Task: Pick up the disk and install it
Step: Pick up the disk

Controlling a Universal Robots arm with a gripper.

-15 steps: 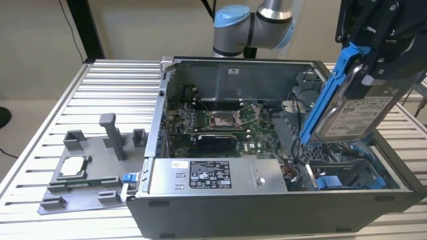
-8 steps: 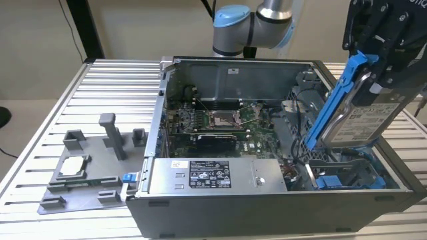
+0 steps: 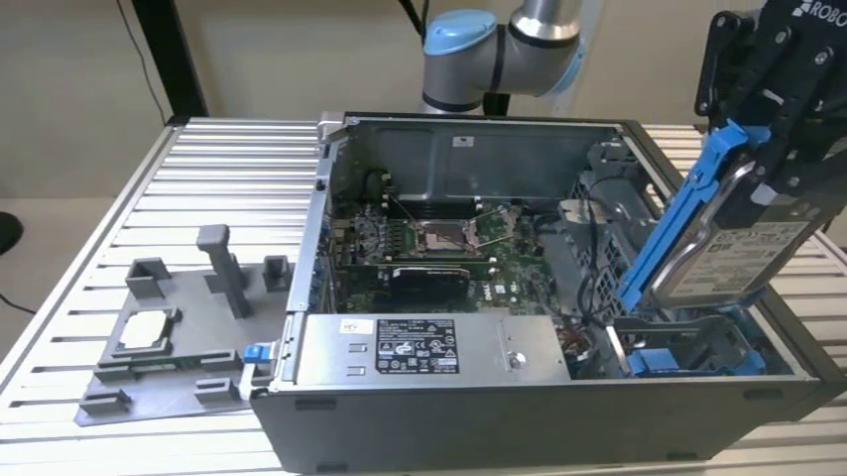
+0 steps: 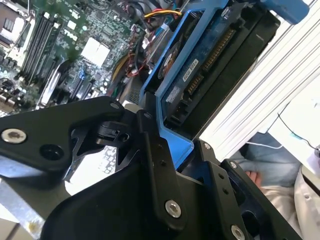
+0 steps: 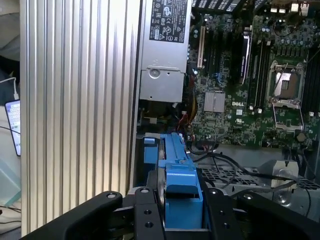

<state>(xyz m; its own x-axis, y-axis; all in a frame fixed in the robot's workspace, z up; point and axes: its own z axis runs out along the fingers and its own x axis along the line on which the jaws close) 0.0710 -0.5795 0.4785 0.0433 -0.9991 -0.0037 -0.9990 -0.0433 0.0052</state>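
The disk point(image 3: 741, 253), a silver drive with a white label in a blue plastic bracket point(image 3: 672, 218), hangs steeply tilted over the right end of the open computer case point(image 3: 530, 416). Its lower end is just above the drive bay point(image 3: 688, 347), where other blue plastic parts sit. My gripper point(image 3: 765, 164) is shut on the disk's upper end. In the second wrist view the black fingers point(image 4: 155, 165) clamp the blue bracket point(image 4: 172, 100) and the disk's connector edge point(image 4: 210, 65) faces the camera. In the first wrist view my gripper point(image 5: 182, 215) squeezes the blue bracket point(image 5: 177, 185) from both sides.
Inside the case lie the motherboard point(image 3: 437, 238) and a long grey labelled box point(image 3: 423, 347) along the front wall. On the slatted metal table point(image 3: 198, 178), at the exterior view's left, stands a grey fixture point(image 3: 173, 377) with a small silver chip point(image 3: 146, 332). A person's hand point(image 4: 252, 177) is beyond the table edge.
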